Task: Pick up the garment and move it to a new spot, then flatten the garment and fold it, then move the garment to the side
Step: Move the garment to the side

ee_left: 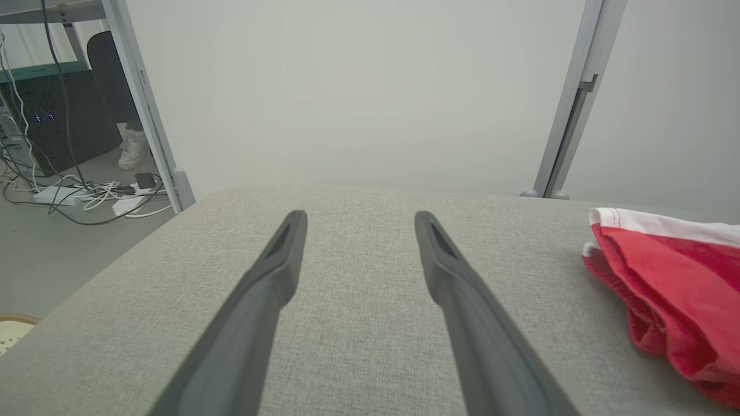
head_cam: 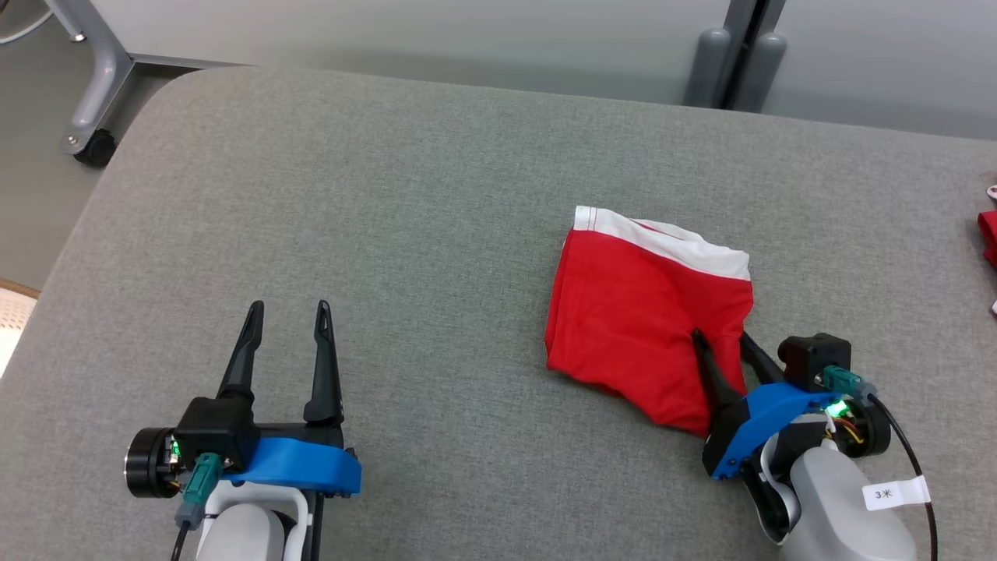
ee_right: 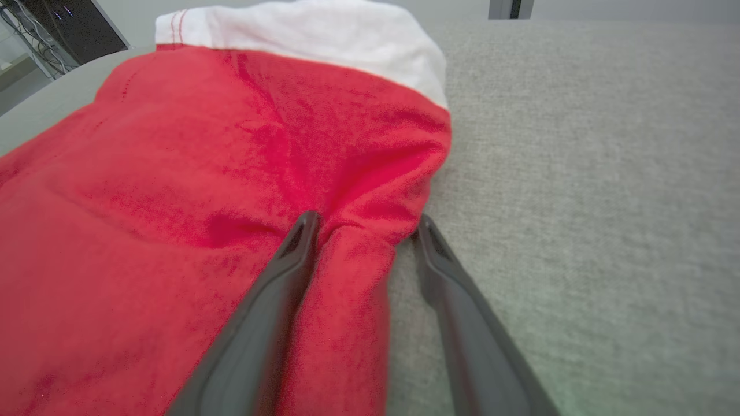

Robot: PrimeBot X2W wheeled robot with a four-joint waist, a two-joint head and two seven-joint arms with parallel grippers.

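Surface: grey cloth-covered table (head_cam: 436,234) under both claws.
Right claw (ee_right: 367,218): fingers apart, straddling a raised fold (ee_right: 347,254) at the red garment's (head_cam: 639,304) near edge.
Garment: spreads ahead and left of that claw, white waistband (head_cam: 662,238) farthest.
Left claw (head_cam: 288,308): wide, holding nothing; garment well off to its right.
Grip advice: pinch the fold deep and close firmly before lifting, or it may slip.

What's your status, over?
Left tool open, off the garment. Right tool open, astride a garment fold. Red item far right, apart.
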